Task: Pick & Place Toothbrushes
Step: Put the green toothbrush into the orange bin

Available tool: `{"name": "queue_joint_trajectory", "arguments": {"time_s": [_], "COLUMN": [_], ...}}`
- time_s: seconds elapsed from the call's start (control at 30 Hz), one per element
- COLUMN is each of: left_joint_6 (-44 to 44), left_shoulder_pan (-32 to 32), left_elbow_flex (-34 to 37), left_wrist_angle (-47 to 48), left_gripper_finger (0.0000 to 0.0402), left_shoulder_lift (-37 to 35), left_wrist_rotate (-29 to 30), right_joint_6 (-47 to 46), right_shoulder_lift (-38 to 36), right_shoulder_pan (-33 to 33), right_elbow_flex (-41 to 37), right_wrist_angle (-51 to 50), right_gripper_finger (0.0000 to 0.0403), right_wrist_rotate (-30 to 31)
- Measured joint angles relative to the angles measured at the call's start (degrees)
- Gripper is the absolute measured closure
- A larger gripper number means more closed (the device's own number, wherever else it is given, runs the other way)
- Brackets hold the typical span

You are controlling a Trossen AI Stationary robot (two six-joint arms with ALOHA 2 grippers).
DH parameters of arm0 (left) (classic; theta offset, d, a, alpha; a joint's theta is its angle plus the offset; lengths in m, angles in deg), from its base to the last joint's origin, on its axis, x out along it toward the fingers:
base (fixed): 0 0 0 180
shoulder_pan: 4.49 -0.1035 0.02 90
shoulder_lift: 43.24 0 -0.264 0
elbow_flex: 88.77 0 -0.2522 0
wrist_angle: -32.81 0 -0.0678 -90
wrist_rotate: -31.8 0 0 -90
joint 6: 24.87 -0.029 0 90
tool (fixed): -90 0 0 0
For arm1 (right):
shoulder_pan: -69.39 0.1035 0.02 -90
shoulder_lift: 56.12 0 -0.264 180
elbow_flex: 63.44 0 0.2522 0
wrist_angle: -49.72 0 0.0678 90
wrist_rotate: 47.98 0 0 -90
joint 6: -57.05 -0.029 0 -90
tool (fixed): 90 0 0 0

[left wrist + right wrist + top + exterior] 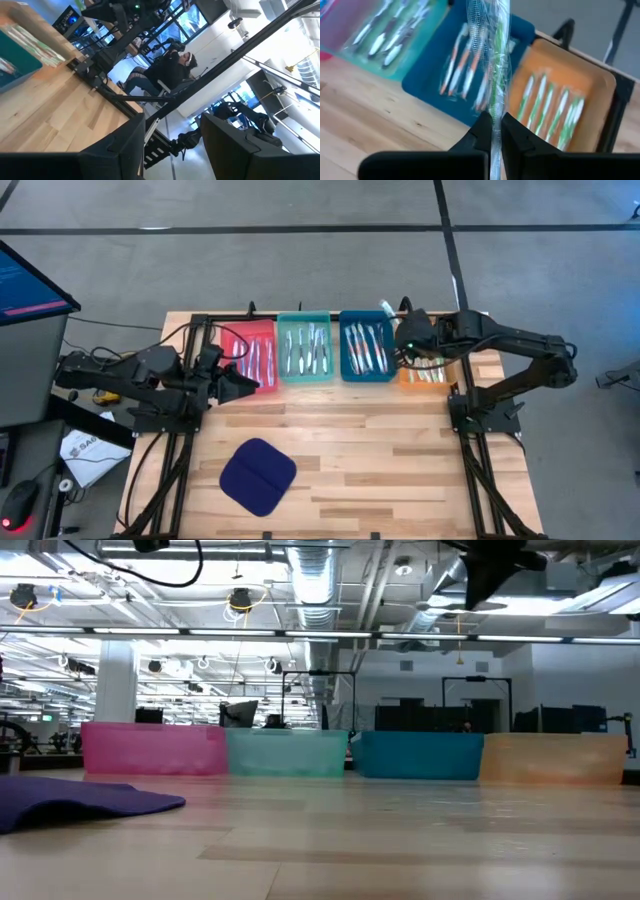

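Four trays stand in a row at the table's far edge: red (255,352), teal (305,348), blue (366,346) and orange (425,372). Several toothbrushes (547,107) lie flat in each. My right gripper (400,326) hangs above the blue and orange trays, tipped downward and shut on one clear-wrapped toothbrush (495,55) with a green accent. Its tip (386,308) pokes out toward the far edge. My left gripper (250,385) hovers level in front of the red tray, open, with nothing between its fingers (125,145). My right gripper pinches the wrapped toothbrush between its two fingers (482,132), on the stretch of wrapper (495,125) at their tips. The toothbrush runs lengthwise between the fingers and sticks far out beyond them. It is lifted clear, above the gap between the blue and orange trays.
A dark blue cloth pad (258,476) lies on the near left of the wooden table (370,450). The arms' dark frames stand at the left (170,420) and right (485,415) sides. A monitor (25,285) stands off the table's left edge.
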Motion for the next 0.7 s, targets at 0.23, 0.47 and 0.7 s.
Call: {"name": "queue_joint_trajectory", "arguments": {"time_s": [0.23,0.47,0.7], "left_joint_6": [0.03,0.06,1.87], "left_shoulder_pan": [0.02,0.00,0.00], "left_elbow_flex": [0.00,0.00,0.00], "left_wrist_angle": [-0.22,-0.31,-0.33], "left_gripper_finger": [0.0215,0.0215,0.0215], "left_shoulder_lift": [0.34,0.34,0.32], "left_wrist_rotate": [-0.02,-0.05,-3.58], "right_joint_6": [-8.22,-6.06,13.18], "right_shoulder_lift": [0.40,0.37,0.39], "right_shoulder_pan": [-1.06,-1.10,3.93], "right_elbow_flex": [-0.02,-0.01,-0.02], "right_wrist_angle": [-2.43,-2.37,2.76], "right_gripper_finger": [0.0393,0.0393,0.0393], "right_wrist_rotate": [-0.73,-1.47,-1.24]}}
